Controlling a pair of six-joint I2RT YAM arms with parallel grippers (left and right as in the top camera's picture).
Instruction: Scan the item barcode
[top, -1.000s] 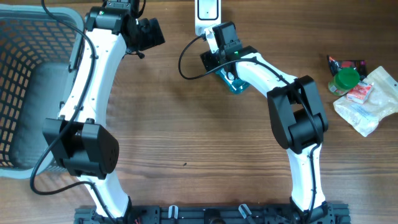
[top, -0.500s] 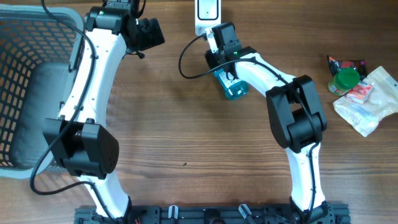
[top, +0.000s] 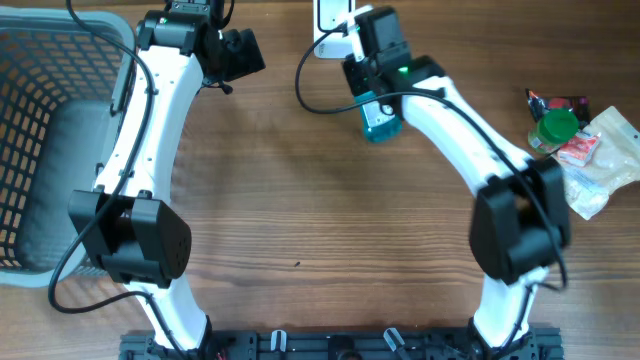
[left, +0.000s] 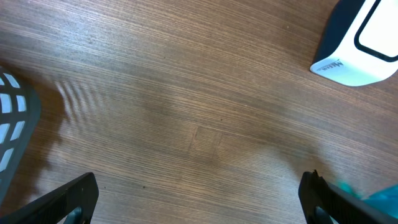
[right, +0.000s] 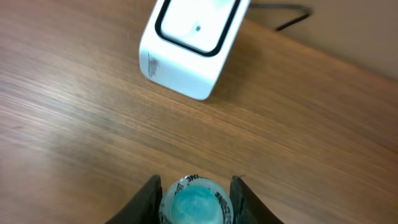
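Observation:
The item is a small teal bottle (top: 379, 117) with clear plastic and black lettering round its end (right: 195, 202). My right gripper (right: 195, 194) is shut on it, one finger on each side, and holds it above the table just short of the white barcode scanner (right: 189, 43). In the overhead view the scanner (top: 328, 22) sits at the table's far edge, partly under the right wrist. My left gripper (left: 198, 199) hangs open over bare wood near the scanner's corner (left: 357, 46), its fingertips (left: 74, 194) wide apart with nothing between them.
A grey mesh basket (top: 45, 150) fills the left side of the table. At the right edge lie a green-capped jar (top: 556, 128), a red packet (top: 578, 150) and a clear bag (top: 590, 175). The scanner's black cable (top: 305, 95) loops on the wood.
My right gripper closed on the teal bottle, lifted it and carried it toward the scanner; the right arm swung out to the right. The left arm has not moved.

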